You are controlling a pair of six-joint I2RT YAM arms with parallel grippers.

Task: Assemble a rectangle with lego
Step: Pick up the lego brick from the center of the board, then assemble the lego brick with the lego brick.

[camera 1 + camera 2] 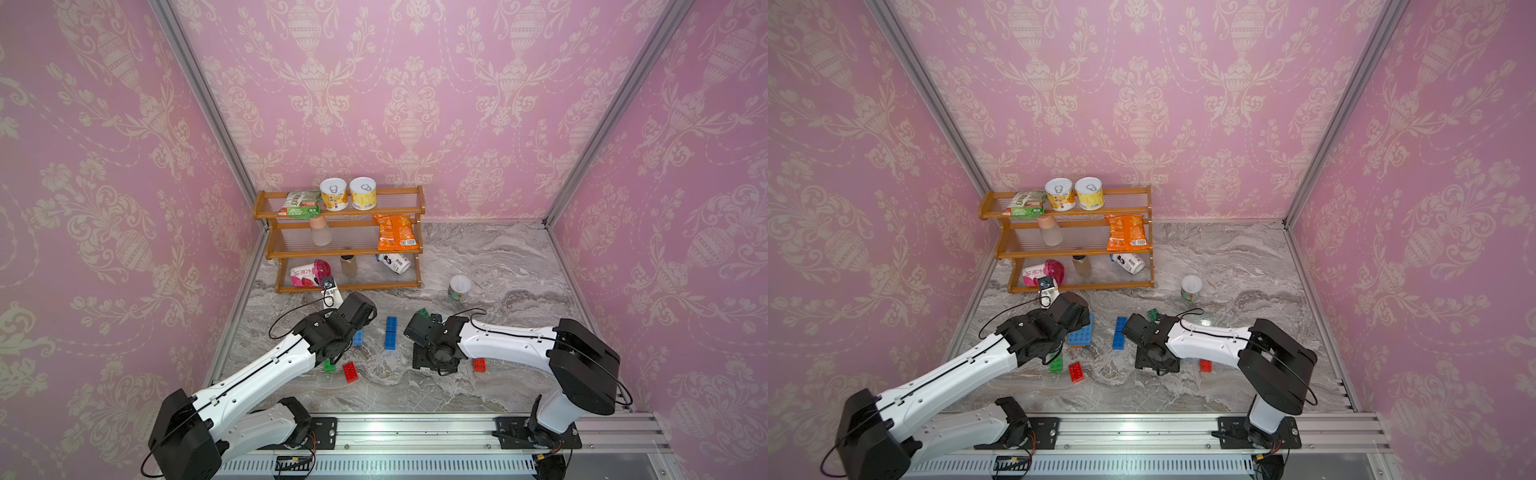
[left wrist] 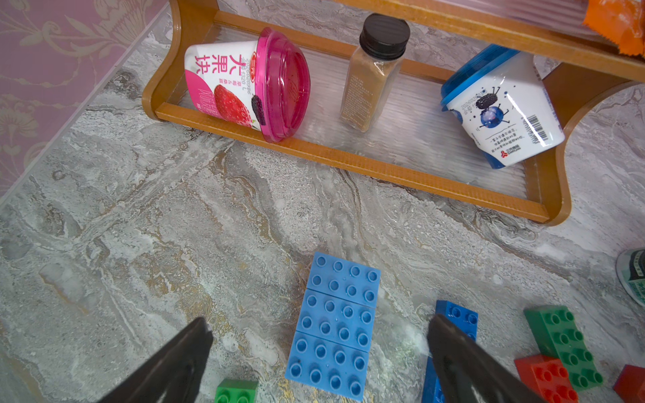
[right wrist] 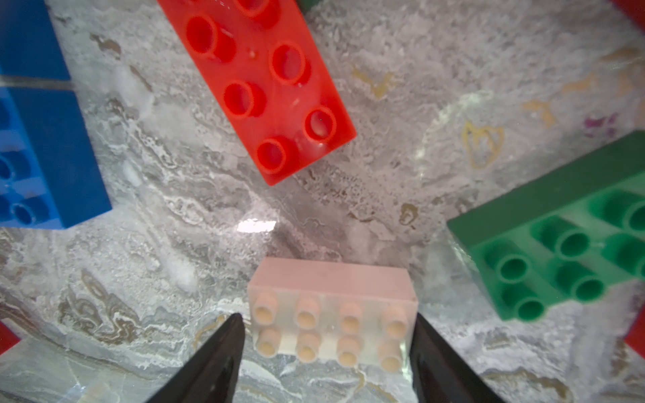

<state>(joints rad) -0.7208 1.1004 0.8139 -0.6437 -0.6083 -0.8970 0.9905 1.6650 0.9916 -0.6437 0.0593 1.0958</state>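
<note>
2 top views look down; 2 wrist views show the tabletop point(image 2: 139, 209)

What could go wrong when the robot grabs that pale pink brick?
The right gripper straddles the pale pink brick, but its fingertips reach only partway along the brick's ends, so it might twist or pop out when squeezed. The red brick and green brick lie close by, and a swing could bump them.
</note>
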